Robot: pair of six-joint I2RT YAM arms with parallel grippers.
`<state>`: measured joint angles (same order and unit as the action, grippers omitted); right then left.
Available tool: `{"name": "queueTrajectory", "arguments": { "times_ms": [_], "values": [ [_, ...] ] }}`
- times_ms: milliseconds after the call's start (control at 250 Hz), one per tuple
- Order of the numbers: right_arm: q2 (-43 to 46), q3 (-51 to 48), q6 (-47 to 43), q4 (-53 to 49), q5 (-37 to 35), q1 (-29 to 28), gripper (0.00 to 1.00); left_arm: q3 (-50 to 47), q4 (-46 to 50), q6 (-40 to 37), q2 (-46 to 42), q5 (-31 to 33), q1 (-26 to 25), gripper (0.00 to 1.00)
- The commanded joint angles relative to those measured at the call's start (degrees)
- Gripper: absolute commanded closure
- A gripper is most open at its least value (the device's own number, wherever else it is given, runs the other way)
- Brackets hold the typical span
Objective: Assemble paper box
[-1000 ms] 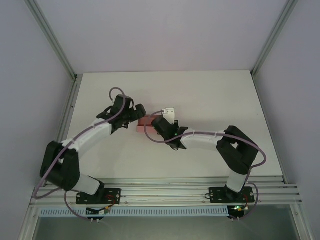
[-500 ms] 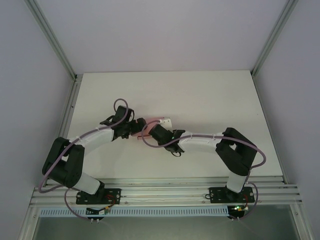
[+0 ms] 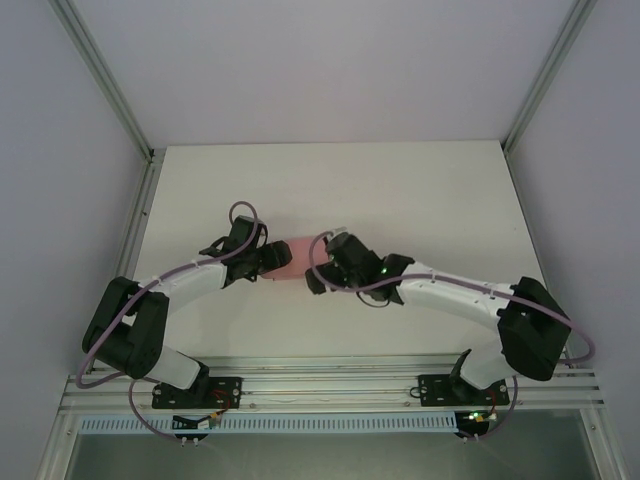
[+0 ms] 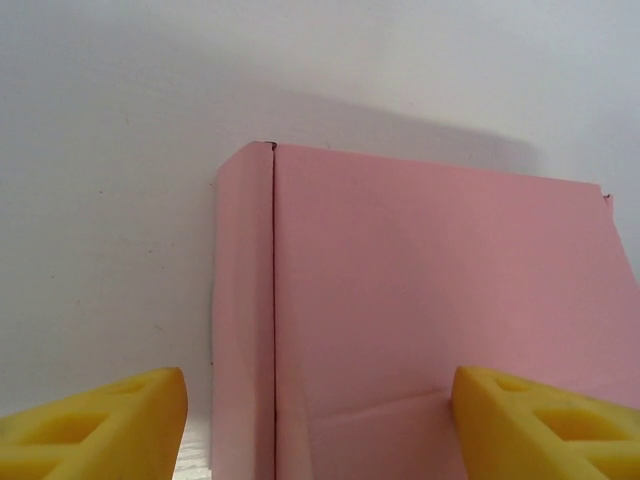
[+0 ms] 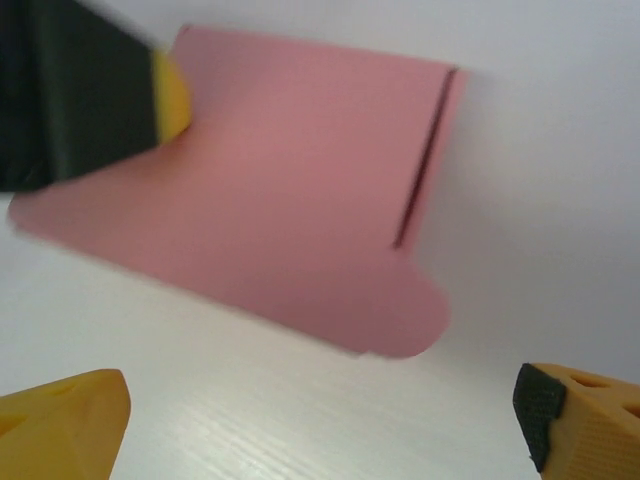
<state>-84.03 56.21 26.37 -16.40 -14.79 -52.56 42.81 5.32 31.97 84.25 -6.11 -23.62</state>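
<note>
yellow fingertips (image 4: 100,425) of the left gripper (image 4: 320,435) spread apart, straddling the near end of the pink paper box (image 4: 430,280), with a sliver of gap at the 9 o'clock pad; no firm pinch to be seen. narrow side panel (image 4: 243,300) folded along a crease at the box's 9 o'clock edge.

from the right wrist: fingertips (image 5: 60,425) of the right gripper (image 5: 320,430) splayed wide over bare table (image 5: 250,420), clutching nothing. box ahead at 12 o'clock, well apart from both pads, a rounded tab (image 5: 405,315) loose at its 5 o'clock corner, one left pad touching its 10 o'clock corner.

from above: box mid-table between the two grippers, left one at its 9 o'clock, right one at its 4 o'clock.

seems the closing stage: body apparently formed, tab not yet tucked. likely steadying with the left, with the right free for the flap.

next move, by this reading: ease the left pads onto the walls, bring the right in low at the tab, then nudge it toward the slit (image 5: 420,160) without creasing the thin card or skidding the box away.
</note>
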Motion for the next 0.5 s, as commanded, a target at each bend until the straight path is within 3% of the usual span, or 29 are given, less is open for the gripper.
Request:
{"name": "queueTrajectory", "arguments": {
  "times_ms": [0, 208, 367, 495],
  "values": [
    [-3.8, 5.2, 1.7, -2.7, 4.5, 6.5, 0.01, -2.3, 1.7, -1.9, 0.3, 1.6, -0.7, 0.31],
    [-17.4, 13.4, 1.6, -4.6, 11.4, 11.3, 0.16, -2.7, 1.6, -2.1, 1.5, 2.4, -0.8, 0.32],
    [-23.0, 12.4, 3.2, -2.2, 15.5, 12.0, 0.28, -2.6, 1.5, -2.2, 2.7, 2.1, -0.8, 0.33],
    [-26.0, 10.9, 5.6, -2.8, 14.8, 12.1, 0.37, -2.7, 1.2, -2.2, 3.2, 1.0, -0.9, 0.34]
  ]
}}
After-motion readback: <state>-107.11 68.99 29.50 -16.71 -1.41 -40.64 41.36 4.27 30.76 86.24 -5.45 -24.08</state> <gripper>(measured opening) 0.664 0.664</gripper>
